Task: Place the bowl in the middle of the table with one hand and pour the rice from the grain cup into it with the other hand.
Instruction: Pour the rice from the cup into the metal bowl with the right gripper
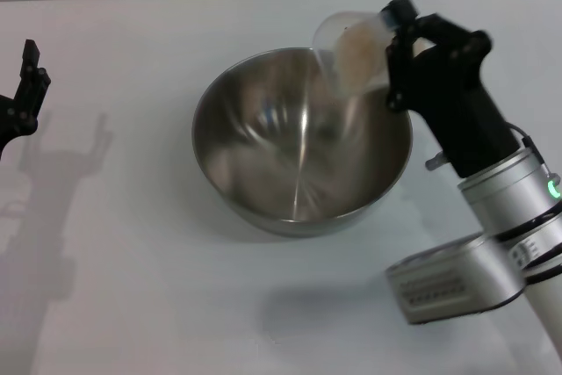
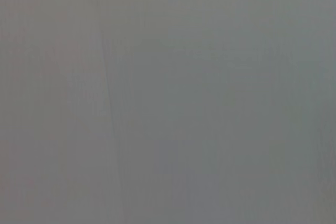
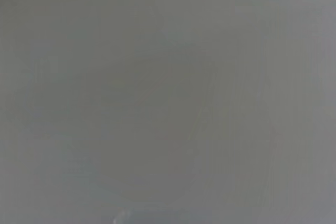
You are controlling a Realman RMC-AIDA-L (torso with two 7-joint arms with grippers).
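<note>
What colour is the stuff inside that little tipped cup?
Pale beige: the rice shows through the clear grain cup, best seen in the head view.

Our right arm reaches in from the table's near right corner, its silver forearm rising into a black wrist that angles toward the far side. Our right gripper (image 1: 397, 52) sits at the end of it, black fingers clamped around what it holds, tipped over toward the table's middle. Our left gripper (image 1: 26, 85) hangs at the left edge, well apart from the other, with only its black fingers and part of the wrist in the head view. The left wrist view shows no part of us we can make out; the right one shows a dark fingertip in its top-left corner.
</note>
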